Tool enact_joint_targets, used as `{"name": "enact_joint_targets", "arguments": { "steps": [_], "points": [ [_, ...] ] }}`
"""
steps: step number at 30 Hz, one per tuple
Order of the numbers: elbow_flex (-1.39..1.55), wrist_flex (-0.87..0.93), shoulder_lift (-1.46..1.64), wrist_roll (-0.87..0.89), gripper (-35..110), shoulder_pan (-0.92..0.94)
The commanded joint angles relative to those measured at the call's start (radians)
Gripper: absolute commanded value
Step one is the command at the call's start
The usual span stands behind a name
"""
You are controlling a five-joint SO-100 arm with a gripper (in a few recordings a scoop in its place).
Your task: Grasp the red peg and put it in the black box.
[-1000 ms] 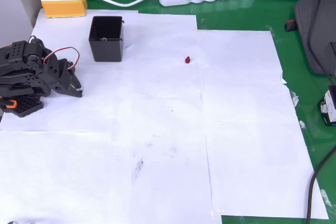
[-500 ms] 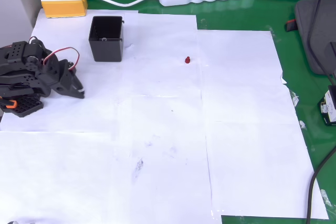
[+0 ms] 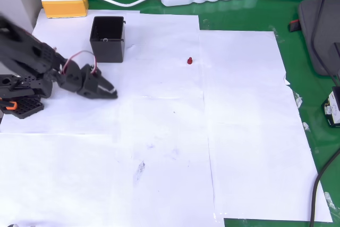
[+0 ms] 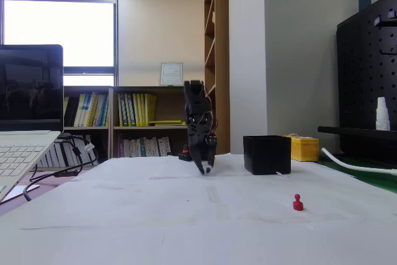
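White paper sheets (image 3: 159, 147) over green table (image 3: 239, 22), bookshelves (image 4: 133, 122) behind, fingers (image 3: 109, 92) closed, empty.

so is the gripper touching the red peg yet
Apart. In the overhead view, the gripper sits over white paper well left of the red peg, with bare paper between them.

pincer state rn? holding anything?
Pincer: shut, holding nothing. The peg lies on the paper, well clear of it.
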Motion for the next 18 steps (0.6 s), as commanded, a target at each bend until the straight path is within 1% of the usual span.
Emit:
{"name": "enact_joint_targets", "arguments": {
  "steps": [1, 3, 4, 6, 7, 10, 15, 18],
  "points": [
    [-0.037, -0.186, 0.147, -0.009, 0, -0.034],
    [0.003, -0.268, 0.239, -0.017, 0, -0.040],
    [0.028, -0.296, 0.278, -0.097, 0, -0.041],
    [0.067, -0.353, 0.347, -0.327, 0, -0.034],
    [0.089, -0.374, 0.377, -0.324, 0, -0.035],
    [0.155, -0.439, 0.462, -0.235, 0, -0.052],
    [0.272, -0.672, 0.680, -0.110, 0, -0.061],
    [0.362, -0.749, 0.779, -0.023, 1, -0.064]
  ]
}}
